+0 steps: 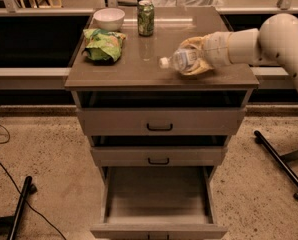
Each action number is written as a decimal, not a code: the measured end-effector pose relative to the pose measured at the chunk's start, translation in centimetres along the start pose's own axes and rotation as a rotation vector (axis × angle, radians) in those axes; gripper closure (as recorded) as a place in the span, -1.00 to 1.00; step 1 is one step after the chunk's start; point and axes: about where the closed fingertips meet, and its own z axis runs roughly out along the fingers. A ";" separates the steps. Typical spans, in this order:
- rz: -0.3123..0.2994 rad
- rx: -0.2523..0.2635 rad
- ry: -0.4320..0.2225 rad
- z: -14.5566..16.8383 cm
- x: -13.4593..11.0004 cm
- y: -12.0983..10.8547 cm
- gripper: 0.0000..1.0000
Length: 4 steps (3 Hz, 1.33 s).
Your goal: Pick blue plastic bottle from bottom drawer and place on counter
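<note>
Camera view, tool [193, 62] clasping blue plastic bottle [179, 60], over counter [139, 61]

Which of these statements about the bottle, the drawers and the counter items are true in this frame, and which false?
1. The gripper holds the bottle at the right side of the counter. True.
2. The bottom drawer is shut. False: it is pulled open, with nothing showing inside.
3. The can lies on its side. False: it stands upright at the counter's back edge.
4. The bowl sits at the counter's back left corner. True.
5. The bottle's cap points right. False: it points left, away from the arm.
</note>
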 end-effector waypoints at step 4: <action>0.079 0.046 -0.031 3.4 -1.8 -0.6 -0.77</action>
